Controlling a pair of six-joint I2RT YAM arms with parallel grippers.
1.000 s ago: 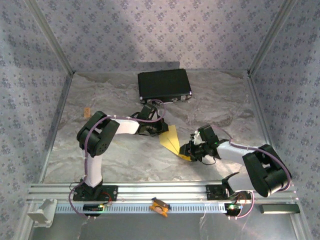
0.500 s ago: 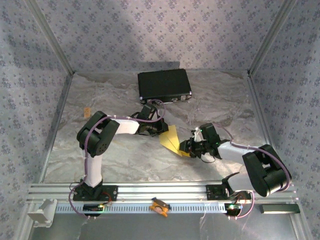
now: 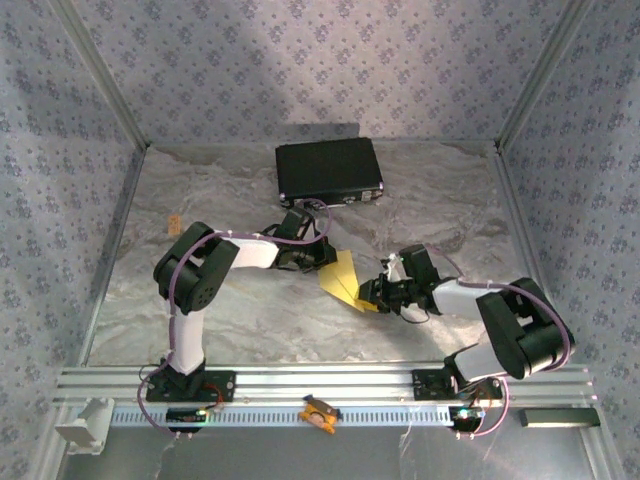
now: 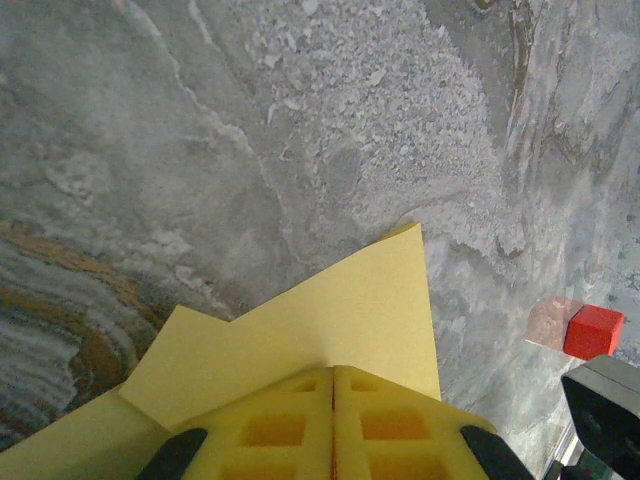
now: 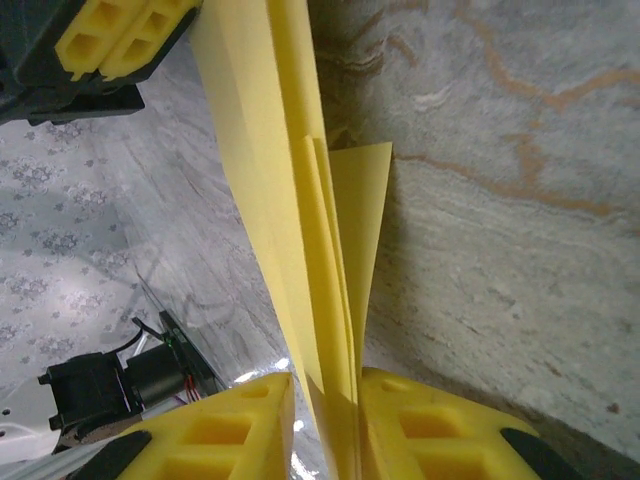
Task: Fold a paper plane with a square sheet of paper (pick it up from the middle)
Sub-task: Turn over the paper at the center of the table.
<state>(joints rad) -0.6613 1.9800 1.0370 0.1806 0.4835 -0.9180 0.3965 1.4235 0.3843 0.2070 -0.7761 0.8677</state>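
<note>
Top external view: marbled table [image 3: 440,210] is carrying a black case [image 3: 328,170] at the back, well apart from the work. Paper plane [image 3: 343,277], yellow and part-folded, is spanning between the two grippers near the table's middle, probably so that a crease can be set along it. Left gripper [image 4: 333,372] is pressing down on the far end, pads fully together on the paper. Right gripper [image 5: 326,380] is straddling the near folded layers, jaws narrow; whether they are pinching cannot be told.

The thin yellow paper sheet [image 3: 343,278] [image 5: 285,180] is folded lengthwise into a narrow, layered dart with creased flaps. It lies slantwise around the middle of the grey marbled surface [image 3: 450,200], somewhat toward its near edge.
</note>
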